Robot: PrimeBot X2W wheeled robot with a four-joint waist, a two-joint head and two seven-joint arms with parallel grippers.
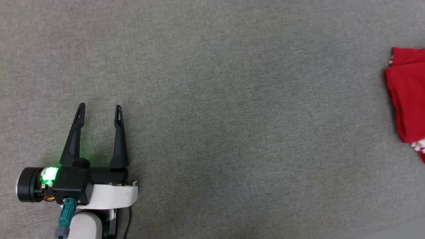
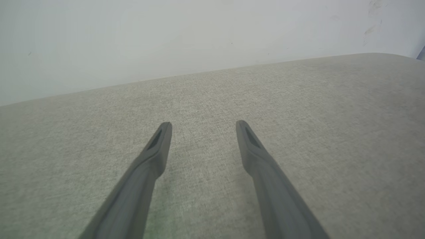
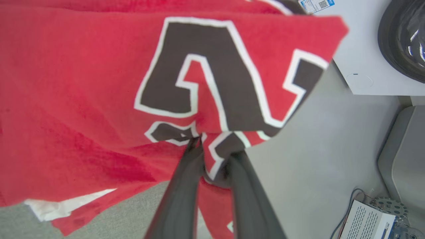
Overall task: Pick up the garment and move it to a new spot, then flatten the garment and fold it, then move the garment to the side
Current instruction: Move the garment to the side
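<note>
On the head view, I had the left claw (image 1: 99, 106) low over the grey cloth surface (image 1: 232, 116). Its two fingers stood well apart with nothing between them, and a green light glowed at its wrist. The garment (image 1: 406, 96) sat far off to that claw's right, at the picture's edge, as a folded red mass with a bit of striped trim at its near corner.

On the left wrist view, the fingers (image 2: 156, 156) were spread wide and empty above the same grey cloth. A pale wall (image 2: 166, 39) rose beyond their tips.

On the right wrist view, the right claw (image 3: 215, 149) was pinched tight on a bunched fold of the red garment, right at the black lettering (image 3: 232, 66) outlined in white. The cloth spread beyond the tips and off to their left, with a white sleeve part (image 3: 66, 207) low on that side. To the right of the fingers lay pale floor and a white box with cables (image 3: 365, 219).
</note>
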